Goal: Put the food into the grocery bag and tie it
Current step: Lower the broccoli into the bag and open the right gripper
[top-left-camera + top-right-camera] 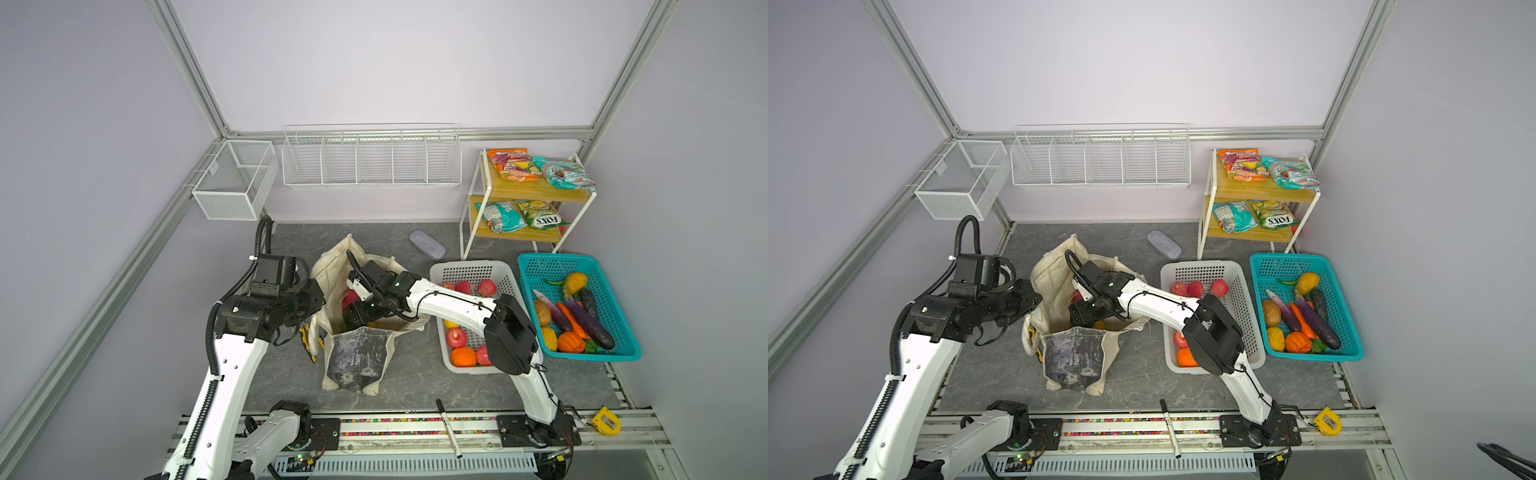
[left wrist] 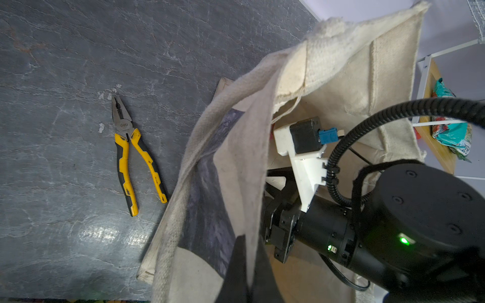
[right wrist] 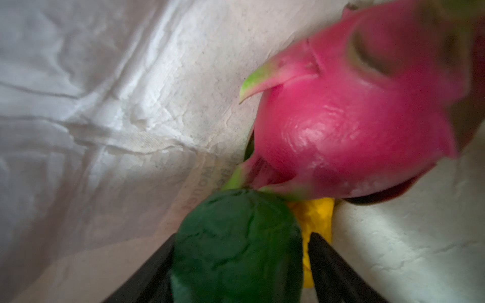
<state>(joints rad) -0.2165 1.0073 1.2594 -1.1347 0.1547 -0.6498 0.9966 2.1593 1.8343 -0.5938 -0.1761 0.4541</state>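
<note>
Right claw (image 3: 242,236), sunk in the grocery bag (image 1: 357,357) left of centre in both top views, stands parted around the green vegetable (image 3: 231,259), whose long axis seems to run along the claw's reach, with the pink dragon fruit (image 3: 354,118) just beyond. Left claw (image 2: 246,265) is clamped on the bag's rim, so the right should probably back straight out. Only the right wrist view shows the vegetable; from above the arm covers it.

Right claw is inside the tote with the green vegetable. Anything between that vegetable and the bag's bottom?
Possibly. The green vegetable, between the open fingers of the right claw, sits against a pink dragon fruit and a yellow item already inside the grocery bag. Whether cloth lies beneath it is hidden.
</note>
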